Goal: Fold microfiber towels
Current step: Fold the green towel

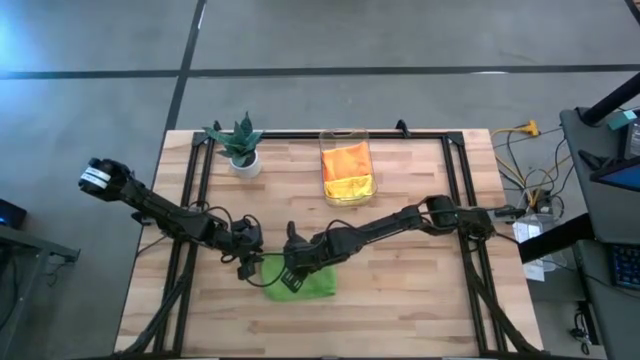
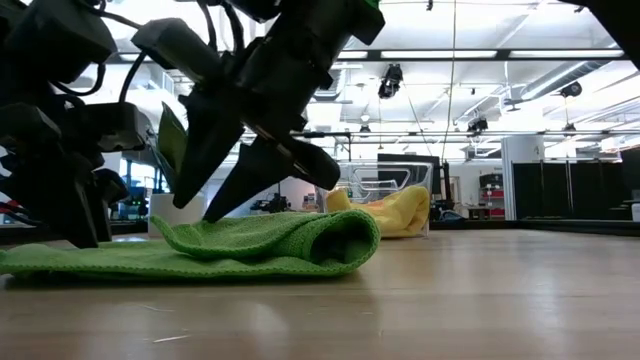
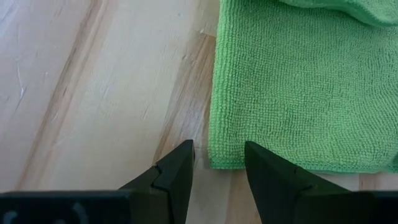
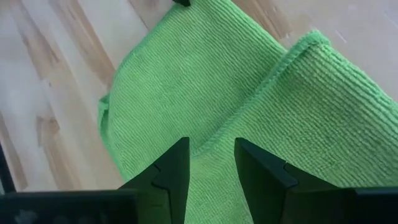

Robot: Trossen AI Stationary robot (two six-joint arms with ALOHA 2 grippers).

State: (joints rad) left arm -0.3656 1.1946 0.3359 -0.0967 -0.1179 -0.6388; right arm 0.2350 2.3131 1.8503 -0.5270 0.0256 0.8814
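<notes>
From above, the lime green towel (image 1: 305,283) lies near the front edge of the table (image 1: 420,310), with both arms meeting over it: the left gripper (image 1: 247,262) sits at the towel's left edge and the right gripper (image 1: 293,274) is over its middle, while the orange towel (image 1: 346,160) and yellow towel (image 1: 350,187) lie in the clear bin (image 1: 346,135) at the back beside the potted plant (image 1: 241,146). From table height, the green towel (image 2: 200,250) is already doubled over, with a rounded fold on its right and a flat layer trailing left; dark fingers come down onto the upper layer, so the fold seems partly made. In the left wrist view, the left gripper (image 3: 219,163) has its fingers narrowly parted and empty, just short of the towel's corner (image 3: 217,163) and bare wood. To do the step well, this gripper probably needs to pinch that corner cleanly, taking both layers if they are stacked. In the right wrist view, the right gripper (image 4: 211,163) hangs with fingers narrowly parted over the hem where the upper layer overlaps the lower, gripping nothing visible; it likely should take the matching edge so that both corners travel together and the hems align.
</notes>
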